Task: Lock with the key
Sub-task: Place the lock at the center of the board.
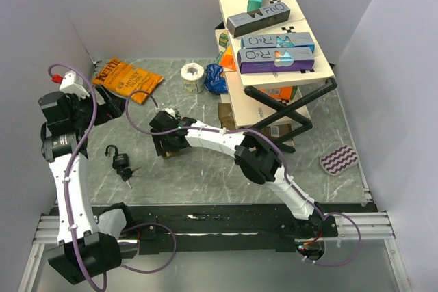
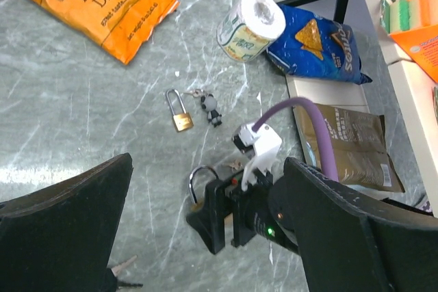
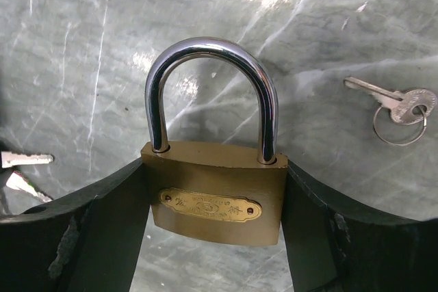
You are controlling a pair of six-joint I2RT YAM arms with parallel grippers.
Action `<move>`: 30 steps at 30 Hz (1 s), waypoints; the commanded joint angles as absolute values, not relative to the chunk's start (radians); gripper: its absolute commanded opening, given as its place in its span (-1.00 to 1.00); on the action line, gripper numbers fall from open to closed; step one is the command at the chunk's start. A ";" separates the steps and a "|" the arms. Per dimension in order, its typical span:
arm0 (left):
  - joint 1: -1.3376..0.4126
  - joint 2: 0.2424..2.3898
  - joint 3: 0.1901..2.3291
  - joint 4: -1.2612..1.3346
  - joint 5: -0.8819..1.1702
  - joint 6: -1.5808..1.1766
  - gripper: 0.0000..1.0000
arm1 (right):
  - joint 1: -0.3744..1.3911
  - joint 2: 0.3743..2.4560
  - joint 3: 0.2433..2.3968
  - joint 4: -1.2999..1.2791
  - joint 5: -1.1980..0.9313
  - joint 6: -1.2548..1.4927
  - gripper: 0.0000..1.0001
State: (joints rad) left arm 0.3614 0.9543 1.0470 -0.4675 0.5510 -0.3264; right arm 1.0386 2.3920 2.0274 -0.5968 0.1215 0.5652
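Table (image 1: 205, 176): grey marble top across the middle of the overhead view.

Right gripper (image 1: 168, 143): centre-left overhead, clamped on the brass body of the padlock (image 3: 215, 200), probably to steady it for keying.

Left gripper (image 2: 205, 165): jaws spread wide and holding nothing, hovering high at the left of the table, presumably free to fetch a key.

Padlock: lower centre of the right wrist view; shackle (image 3: 212, 52) points away from the wrist, both legs seated.

Key (image 3: 369, 92): upper right of that view, flat on the table, apart from the padlock.
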 commanded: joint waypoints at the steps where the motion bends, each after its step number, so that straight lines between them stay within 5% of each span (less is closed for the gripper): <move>1: 0.365 0.910 1.028 -0.483 0.561 -0.322 0.93 | 1.028 2.396 2.102 -0.519 0.173 0.604 -1.00; 15: 0.365 0.893 1.045 -0.551 0.532 -0.279 0.93 | 1.005 2.448 2.125 -0.471 0.196 0.647 -0.81; 23: 0.364 0.902 1.049 -0.571 0.551 -0.294 0.93 | 1.005 2.450 2.118 -0.476 0.209 0.655 -0.21; 30: 0.364 0.910 1.063 -0.574 0.542 -0.296 0.93 | 0.999 2.467 2.146 -0.460 0.232 0.644 -0.01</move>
